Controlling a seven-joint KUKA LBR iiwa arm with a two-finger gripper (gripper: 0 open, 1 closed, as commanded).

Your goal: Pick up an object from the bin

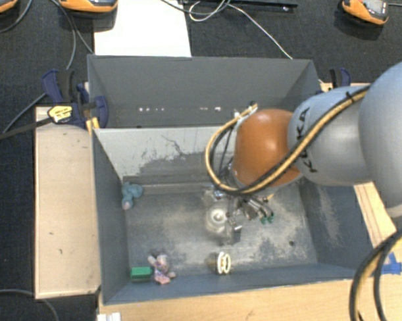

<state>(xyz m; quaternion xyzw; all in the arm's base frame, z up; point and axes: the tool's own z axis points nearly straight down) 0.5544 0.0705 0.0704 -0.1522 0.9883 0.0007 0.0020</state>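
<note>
The arm (358, 138) comes in from the right of the frame, its orange cover (263, 148) and looped cables (217, 156) hanging over the middle of the grey bin (110, 212). Below the cover, the gripper (226, 231) sits low over the centre of the bin floor. I cannot tell how far the claw is open, and nothing can be seen in its hold.

The nearest thing is a pale yellow-and-white piece (223, 262), just below the gripper in the frame and close to the bin's lower wall, apart from the gripper. The small green tips on the right of the gripper are part of the gripper itself.

The rest lies well apart, along the edges. A green block (140, 272) and a pink-and-purple lump (162, 268) sit side by side in the lower left corner, near the lower wall. A blue-grey lump (130, 194) rests at the left, at the foot of the far wall.

The floor is bare between the gripper and the left wall, and also in the lower right of the bin.
</note>
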